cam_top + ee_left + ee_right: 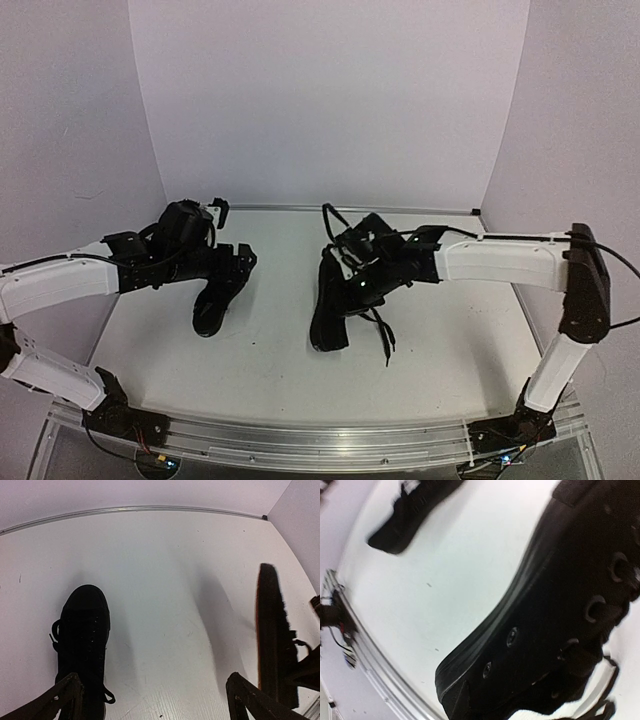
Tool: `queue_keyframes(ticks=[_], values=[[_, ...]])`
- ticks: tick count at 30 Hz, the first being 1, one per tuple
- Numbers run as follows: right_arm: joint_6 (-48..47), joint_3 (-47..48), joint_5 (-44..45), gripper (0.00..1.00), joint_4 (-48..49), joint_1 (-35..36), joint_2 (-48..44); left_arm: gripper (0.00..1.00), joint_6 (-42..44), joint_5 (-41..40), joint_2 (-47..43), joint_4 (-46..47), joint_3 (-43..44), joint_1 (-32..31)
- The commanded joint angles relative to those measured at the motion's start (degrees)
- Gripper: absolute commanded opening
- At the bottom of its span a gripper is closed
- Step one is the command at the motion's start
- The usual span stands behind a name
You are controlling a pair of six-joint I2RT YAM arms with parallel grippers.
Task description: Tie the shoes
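Note:
The left shoe lies flat, all black, with its toe toward the back wall. In the left wrist view this left shoe sits beside the left finger. My left gripper hangs open at the left shoe, holding nothing. The right shoe is tipped onto its side, and its sole edge shows. Loose laces trail to its right. My right gripper presses close against the right shoe's eyelet side and is shut. Whether it pinches a lace is hidden.
A metal rail runs along the near table edge, with wires at its corners. White walls close the back and sides, meeting the table at a metal strip. The other shoe shows at the top of the right wrist view.

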Motion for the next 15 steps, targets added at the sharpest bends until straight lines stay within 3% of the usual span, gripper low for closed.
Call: queue_keyframes(ticks=[1,7,11,15], values=[[-3.5,3.8,-1.5,0.0,0.2,0.4,5.8,1.0,1.0,2.2,1.3,1.3,0.1,0.3],[-0.9,4.9,-6.6,0.01,3.5,0.7,9.9,1.0,1.4,4.2,4.0,0.8,0.3,0.3],[0.9,3.6,-10.3,0.22,7.6,0.7,7.8,1.0,2.3,6.2,5.5,1.6,0.7,0.2],[1.0,1.5,-9.7,0.56,8.2,-0.2,2.4,1.0,4.1,8.2,6.7,2.3,1.6,0.2]])
